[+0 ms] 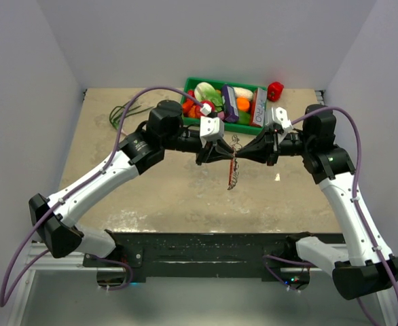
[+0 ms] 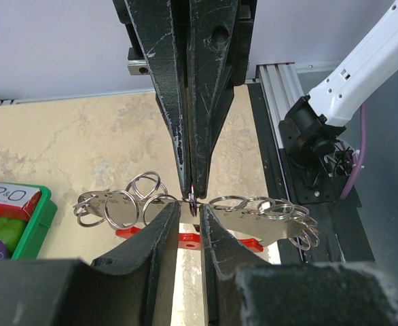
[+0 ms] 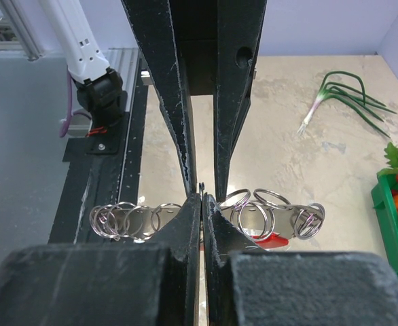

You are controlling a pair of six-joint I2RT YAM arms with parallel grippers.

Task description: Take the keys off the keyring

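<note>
Left gripper (image 1: 227,156) and right gripper (image 1: 240,155) tip to tip above the middle of the tan table (image 1: 151,197), the bunch strung between them. Around them, left to right in the overhead view: spring onions (image 1: 127,113) flat at the far left corner, close beside the left arm; green bin (image 1: 206,79) of toy food at the far edge, just behind the two wrists; red toy (image 1: 275,90) touching or just beside the bin's right end; small white scrap (image 1: 277,177) near the right arm. In the way of a clean look at the pinch: each wrist camera's own dark fingers, plus the other arm's fingers pointing in from the top. Left fingers a narrow slit apart, a thin wire of the keyring (image 2: 145,185) upright in that slit, seen to touch neither pad. Right fingers pressed together, clamped on that same wire. Keyring as a chain of linked silvery loops out to both sides of the pinch; ends clear of the table. Flat silvery keys (image 2: 263,227) among the loops, on the ring. Red tag (image 2: 128,232) just under the loops, partly hidden behind the left fingers.
</note>
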